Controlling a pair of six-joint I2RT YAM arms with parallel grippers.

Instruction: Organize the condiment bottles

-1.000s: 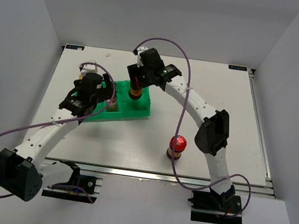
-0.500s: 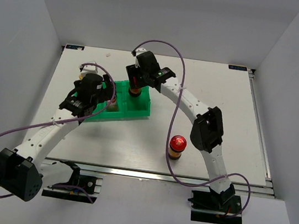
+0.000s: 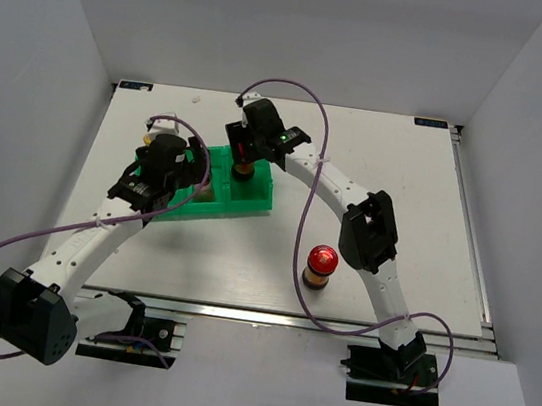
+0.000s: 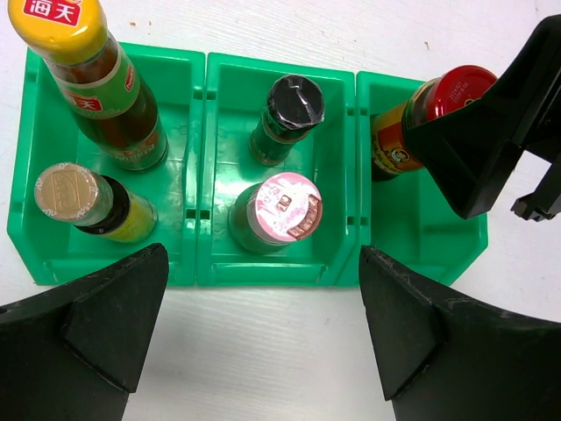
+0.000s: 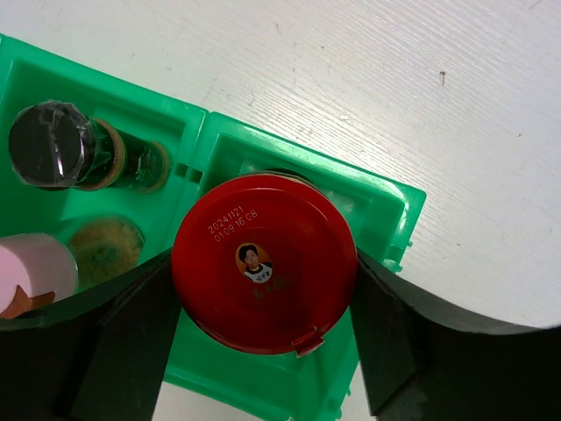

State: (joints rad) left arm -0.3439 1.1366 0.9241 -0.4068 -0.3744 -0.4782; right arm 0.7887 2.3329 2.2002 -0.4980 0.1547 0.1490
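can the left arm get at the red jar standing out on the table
Probably yes. The loose jar stands alone on the table; the left gripper is open. The right gripper grips the tray jar, but that arm's elbow stands close beside.

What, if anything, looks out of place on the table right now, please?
A lone red-lidded jar stands on the table, apart from the green tray, toward the near edge. The second red-lidded jar is in the tray's end compartment, gripped by the right pincer. Nothing looks spilled or damaged.
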